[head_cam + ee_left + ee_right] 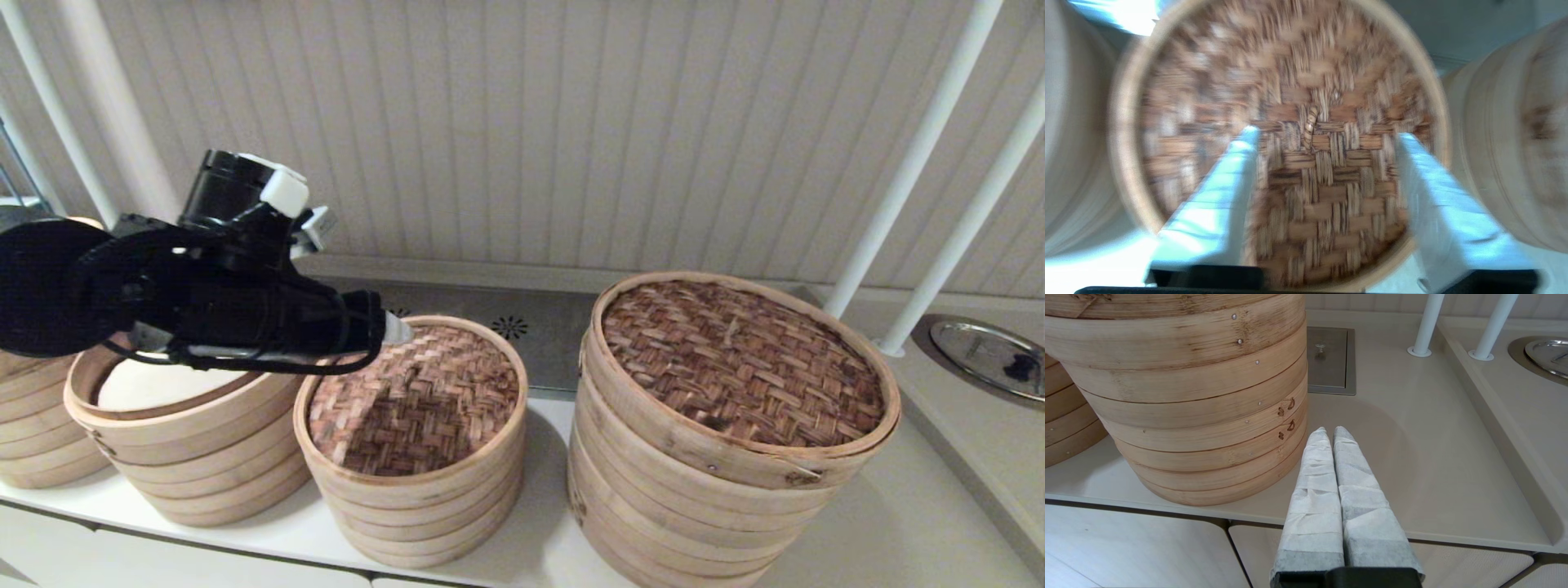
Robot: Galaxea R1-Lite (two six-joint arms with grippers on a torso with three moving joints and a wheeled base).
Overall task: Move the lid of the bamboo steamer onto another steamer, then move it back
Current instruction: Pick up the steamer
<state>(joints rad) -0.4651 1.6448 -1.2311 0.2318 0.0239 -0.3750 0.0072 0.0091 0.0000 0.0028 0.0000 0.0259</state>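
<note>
Open air over the bamboo steamer lid (416, 396) (taller stack (727, 425) just beside).

Rough woven bamboo steamer lid (416, 398)

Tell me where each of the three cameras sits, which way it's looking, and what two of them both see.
Head view: high on the robot, looking forward and down at the counter and steamers; the left arm reaches over the bamboo steamer lid.
Left wrist view: behind the open left gripper, facing straight down on that lid and its loop handle.
Right wrist view: behind the shut right gripper, low by the counter edge, facing the biggest steamer stack.
Shared: the head and right wrist views both show the biggest stack.
</note>
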